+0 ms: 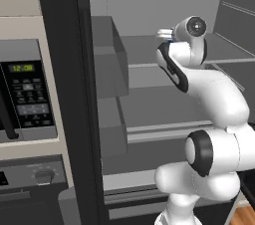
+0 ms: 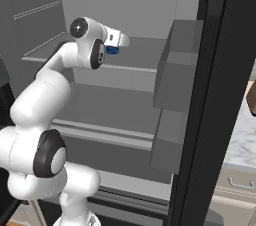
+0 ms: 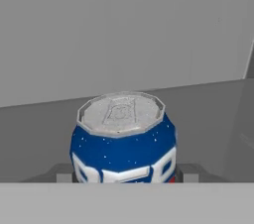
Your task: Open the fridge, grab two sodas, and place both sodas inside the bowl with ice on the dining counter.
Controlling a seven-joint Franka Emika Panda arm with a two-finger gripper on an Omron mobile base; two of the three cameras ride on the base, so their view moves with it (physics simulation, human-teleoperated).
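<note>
Blue soda (image 3: 123,141) between tool (image 3: 124,173) fingers

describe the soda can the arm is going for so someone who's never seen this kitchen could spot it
Start at the tall black fridge, its door open on a grey shelved interior. On the upper grey shelf, at the tip of the white arm's hand, stands a small cylindrical soda can. It is blue with white lettering and a silver top, the one coloured thing among plain grey walls.

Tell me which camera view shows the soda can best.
The hand view: the soda can sits close and centred, its silver lid and blue-white side plain. The right base view gives a blue sliver behind the end effector.
</note>
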